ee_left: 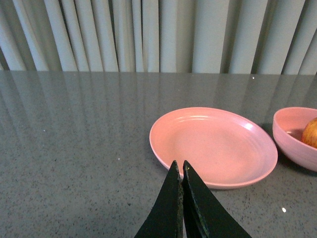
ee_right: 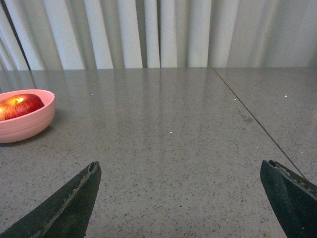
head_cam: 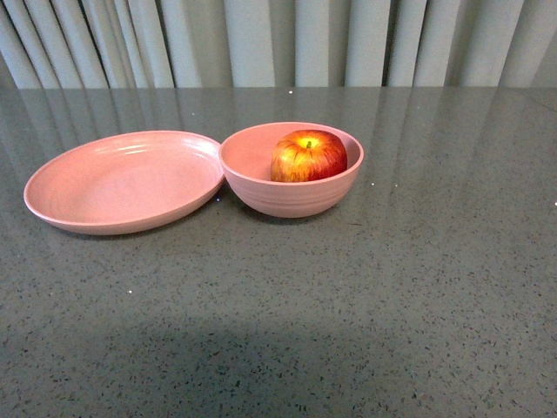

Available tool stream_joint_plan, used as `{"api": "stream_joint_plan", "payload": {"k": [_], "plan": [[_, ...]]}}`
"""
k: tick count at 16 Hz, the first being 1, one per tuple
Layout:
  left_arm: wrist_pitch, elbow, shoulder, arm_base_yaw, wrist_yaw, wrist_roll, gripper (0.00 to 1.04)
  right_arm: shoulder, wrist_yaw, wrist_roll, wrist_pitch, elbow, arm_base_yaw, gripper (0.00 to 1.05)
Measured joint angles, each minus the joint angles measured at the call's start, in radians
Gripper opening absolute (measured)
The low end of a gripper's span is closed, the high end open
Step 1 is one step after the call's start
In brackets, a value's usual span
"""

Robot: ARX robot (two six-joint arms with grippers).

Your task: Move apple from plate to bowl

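The red and yellow apple (head_cam: 308, 155) sits inside the deep pink bowl (head_cam: 291, 196) at the table's middle. The shallow pink plate (head_cam: 122, 178) lies empty just left of the bowl, its rim touching it. Neither arm shows in the front view. My left gripper (ee_left: 179, 164) is shut and empty, hovering near the plate's (ee_left: 213, 146) near rim; the bowl (ee_left: 292, 141) and a sliver of apple (ee_left: 311, 133) show beside the plate. My right gripper (ee_right: 181, 164) is open and empty over bare table, well away from the bowl (ee_right: 22, 126) holding the apple (ee_right: 19, 106).
The grey speckled tabletop (head_cam: 392, 287) spreads around the dishes. Pale pleated curtains (head_cam: 278, 39) hang behind the table's far edge. A thin seam (ee_right: 252, 119) crosses the tabletop in the right wrist view.
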Motion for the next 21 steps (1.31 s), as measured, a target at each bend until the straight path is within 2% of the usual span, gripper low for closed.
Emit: {"api": "stream_joint_plan", "payload": {"k": [10,11,19,21], "plan": [[-0.145,-0.110,-0.262,0.000,0.000,0.000,0.01,0.000,0.000,0.000,0.000,0.000,0.000,0.98],[-0.116,-0.128,-0.275,0.000,0.000,0.000,0.01,0.000,0.000,0.000,0.000,0.000,0.000,0.98],[-0.273,-0.135,-0.434,0.000,0.001,0.000,0.01,0.000,0.000,0.000,0.000,0.000,0.000,0.98],[-0.462,-0.135,-0.587,0.000,-0.001,0.000,0.01,0.000,0.000,0.000,0.000,0.000,0.000,0.98]]}}
